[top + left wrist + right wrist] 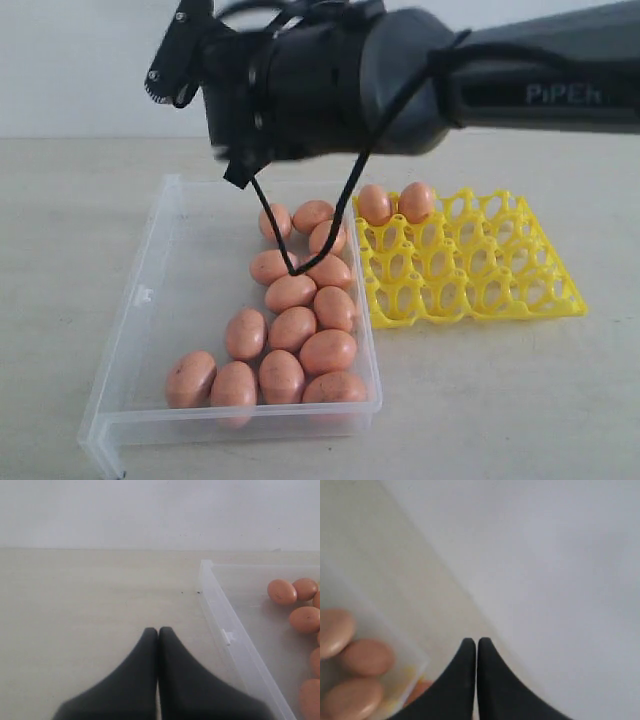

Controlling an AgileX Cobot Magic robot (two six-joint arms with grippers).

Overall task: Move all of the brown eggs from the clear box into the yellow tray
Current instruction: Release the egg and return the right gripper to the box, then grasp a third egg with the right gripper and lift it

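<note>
**Most eggs in the box, two in the tray, both grippers shut and empty**

The clear box lies on the pale table with its long axis running from the near edge away toward the back wall. A small clasp sits on its left long wall. It is transparent, colourless and low-walled.

More than a dozen brown eggs lie on their sides in the right half of the box, packed in a loose band from the near wall to the far end, many touching. Their long axes point different ways: most near ones stand roughly front to back, several in the middle slant across. They are smooth, reddish-brown to pinkish-tan, some finely speckled.

The yellow tray sits just beside the box's right wall; whether they touch cannot be told. It is a bright openwork grid of cups with pointed posts. Two eggs stand upright, side by side, in its far-left cups.

The right arm hangs above the far end of the box, a black cable looping down from it.

The left gripper has its fingertips pressed together, holding nothing, over bare table beside the box's corner. The right gripper is likewise closed and empty, in a blurred view
</note>
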